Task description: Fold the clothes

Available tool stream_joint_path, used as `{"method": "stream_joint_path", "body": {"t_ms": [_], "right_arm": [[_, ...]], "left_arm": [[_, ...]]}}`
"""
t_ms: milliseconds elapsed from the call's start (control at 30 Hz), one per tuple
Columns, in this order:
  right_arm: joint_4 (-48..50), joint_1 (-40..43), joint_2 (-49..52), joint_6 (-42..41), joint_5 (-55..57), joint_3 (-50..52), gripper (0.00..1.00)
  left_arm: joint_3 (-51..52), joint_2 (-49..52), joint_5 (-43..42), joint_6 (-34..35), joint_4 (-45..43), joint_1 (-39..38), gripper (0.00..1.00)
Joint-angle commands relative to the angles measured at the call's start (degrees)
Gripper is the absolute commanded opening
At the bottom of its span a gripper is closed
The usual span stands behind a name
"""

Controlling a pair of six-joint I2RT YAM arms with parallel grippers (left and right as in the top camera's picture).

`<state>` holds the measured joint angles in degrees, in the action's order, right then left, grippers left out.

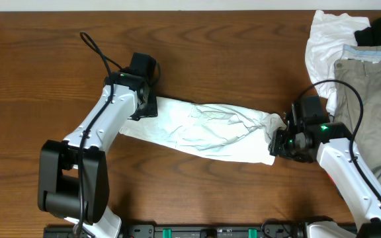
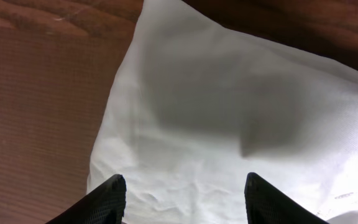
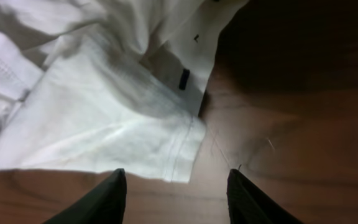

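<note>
A wrinkled white garment (image 1: 204,129) lies folded in a long strip across the table's middle. My left gripper (image 1: 144,106) hovers open over its left end; the left wrist view shows the white cloth (image 2: 229,112) between and beyond the open fingers (image 2: 185,186). My right gripper (image 1: 284,140) is open at the strip's right end; its fingers (image 3: 176,180) are over bare wood just short of the hemmed corner (image 3: 104,124), which carries a small dark label (image 3: 184,79).
A pile of other clothes sits at the back right: khaki trousers (image 1: 369,99), a white piece (image 1: 323,39) and a black piece (image 1: 379,30). The wooden table (image 1: 45,79) surrounds the strip.
</note>
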<state>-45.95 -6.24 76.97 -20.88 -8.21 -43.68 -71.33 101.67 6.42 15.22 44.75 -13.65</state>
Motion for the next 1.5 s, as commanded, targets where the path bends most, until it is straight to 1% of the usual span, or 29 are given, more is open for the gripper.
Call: {"method": "stream_joint_path", "body": {"t_ms": [0,167,333,400,633,833,1200,1233,1267,1300,1333,1367,1400,1433,1467], "right_arm": [[1.4,1.1,0.5,-1.9,-1.2,2.0,0.54],[6.2,1.9,2.7,-3.6,-1.8,5.0,0.58],[13.5,1.9,6.4,-4.0,-8.3,6.4,0.60],[15.4,1.9,8.5,-4.8,-9.3,6.4,0.61],[24.9,1.9,17.6,-7.0,-17.9,6.4,0.61],[28.8,1.8,22.3,-7.8,-18.3,6.4,0.61],[34.1,1.8,22.7,-8.8,-17.5,6.4,0.60],[34.3,1.8,22.7,-9.4,-16.6,6.4,0.58],[34.4,1.8,22.7,-10.0,-15.7,6.4,0.47],[34.6,1.8,22.7,-10.4,-15.0,6.4,0.30],[34.9,1.8,22.7,-10.4,-14.7,6.4,0.17],[35.1,1.8,22.7,-10.3,-14.7,6.4,0.10],[35.1,1.8,22.7,-10.2,-14.6,6.4,0.05],[35.0,1.9,22.7,-9.7,-14.2,6.4,0.01],[35.0,2.0,22.7,-8.2,-13.8,6.3,0.01]], "left_arm": [[-0.9,0.0,0.3,0.5,0.2,0.0,0.61],[-0.9,0.0,0.3,0.5,0.2,0.0,0.61],[-0.9,0.0,0.3,0.5,0.2,0.0,0.62],[-0.9,0.0,0.3,0.5,0.2,0.0,0.62],[-0.9,0.0,0.3,0.5,0.2,0.0,0.62],[-0.9,0.0,0.3,0.5,0.2,0.0,0.62],[-0.9,0.0,0.3,0.5,0.2,0.0,0.62],[-0.9,0.0,0.3,0.5,0.2,0.0,0.62],[-0.9,0.0,0.3,0.5,0.2,0.0,0.62],[-0.9,0.0,0.3,0.5,0.2,0.0,0.62],[-0.9,0.0,0.2,0.5,0.3,0.0,0.62],[-0.9,0.0,0.3,0.5,0.3,0.0,0.61],[-0.9,0.0,0.3,0.5,0.3,0.0,0.61],[-0.9,0.0,0.3,0.5,0.3,0.0,0.61],[-0.9,0.0,0.3,0.5,0.3,0.0,0.61]]}}
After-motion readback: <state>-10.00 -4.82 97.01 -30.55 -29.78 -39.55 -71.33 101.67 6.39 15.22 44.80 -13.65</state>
